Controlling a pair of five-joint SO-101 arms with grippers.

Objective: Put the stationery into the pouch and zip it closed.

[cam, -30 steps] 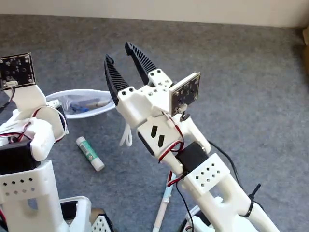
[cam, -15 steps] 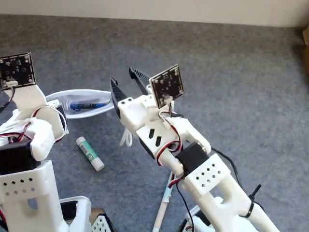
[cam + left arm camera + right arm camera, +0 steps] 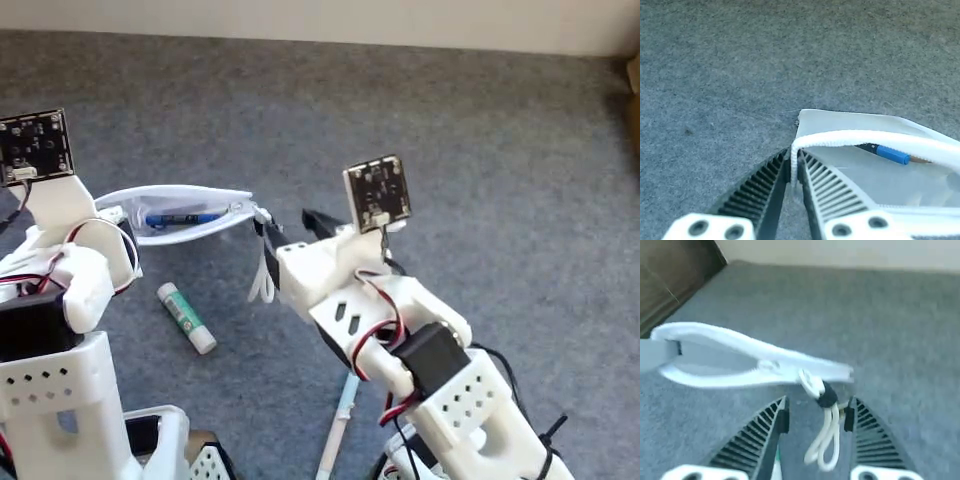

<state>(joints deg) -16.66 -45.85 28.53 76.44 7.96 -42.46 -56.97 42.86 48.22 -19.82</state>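
The translucent white pouch [image 3: 185, 215] lies open on the grey carpet with a blue pen [image 3: 185, 217] inside. My left gripper [image 3: 794, 165] is shut on the pouch's [image 3: 865, 170] end rim; the blue pen [image 3: 892, 154] shows just past it. My right gripper [image 3: 287, 226] stands open at the pouch's other end. In the right wrist view its jaws [image 3: 817, 410] straddle the zipper pull [image 3: 812, 382] and its white cord loop [image 3: 827, 437] without touching them. A green-and-white glue stick [image 3: 186, 318] lies on the carpet in front of the pouch. A white pen [image 3: 338, 425] lies under the right arm.
Grey carpet [image 3: 500, 150] stretches open to the right and behind the pouch. The left arm's base [image 3: 50, 400] fills the near left corner. A pale wall edge [image 3: 400, 30] runs along the back.
My right gripper has dropped from a raised pose and moved down to the pouch's zipper end, staying open. The left arm and pouch have stayed put.
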